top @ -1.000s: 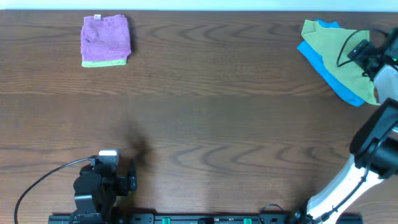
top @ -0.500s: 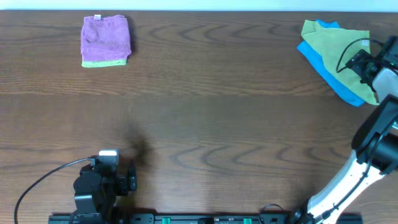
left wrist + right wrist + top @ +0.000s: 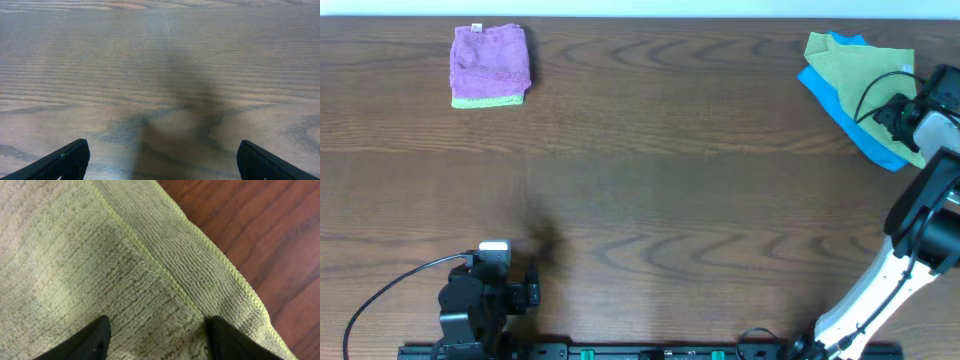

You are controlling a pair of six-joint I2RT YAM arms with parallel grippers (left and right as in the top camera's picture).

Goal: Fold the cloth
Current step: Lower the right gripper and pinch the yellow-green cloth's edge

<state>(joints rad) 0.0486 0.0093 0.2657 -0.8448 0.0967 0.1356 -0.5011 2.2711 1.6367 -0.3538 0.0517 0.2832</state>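
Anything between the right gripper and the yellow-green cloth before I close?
Nothing visible. The right gripper hangs open directly over the yellow-green cloth, bare terry between its fingers; the blue cloth lies underneath it, not on top.

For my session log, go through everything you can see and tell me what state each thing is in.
cloth: partly folded over itself, lying flat on the blue cloth
blue cloth: spread out, mostly covered by the cloth
purple cloth: folded, lime edge showing
right gripper: open, right above the cloth
left gripper: open, holding nothing, over bare table
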